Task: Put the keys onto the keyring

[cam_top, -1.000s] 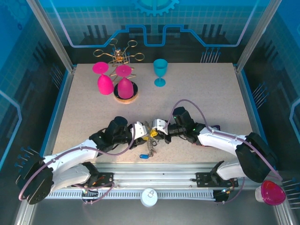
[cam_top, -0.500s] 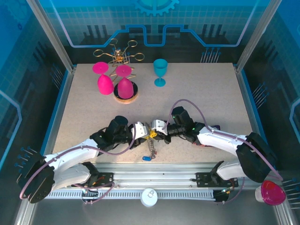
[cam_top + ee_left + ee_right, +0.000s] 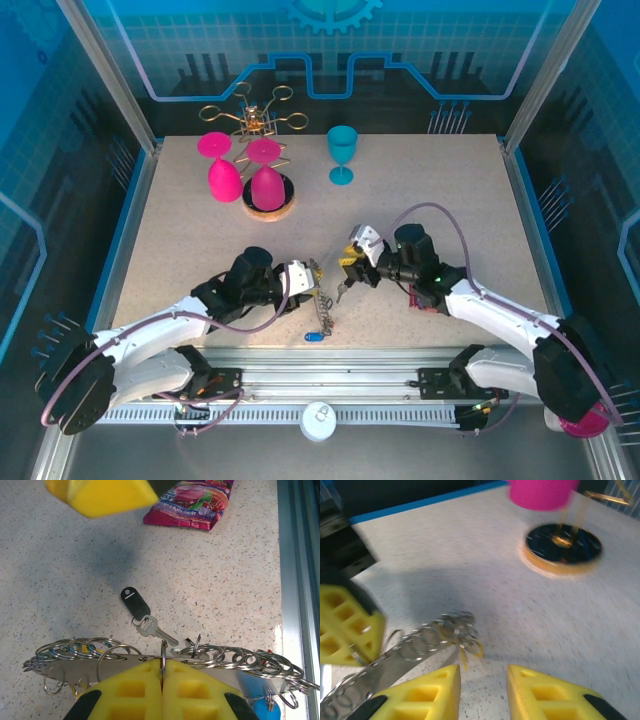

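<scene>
Stretching sideways, the keyring (image 3: 220, 656) is pinched midway by the left gripper (image 3: 161, 669).

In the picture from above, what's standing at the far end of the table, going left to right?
pink goblet → second pink goblet → teal goblet

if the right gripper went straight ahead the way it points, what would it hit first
Probably the ringed end of the keyring, just ahead, slightly left of the right gripper; if it slips past, the table. Depth is unclear.
</scene>
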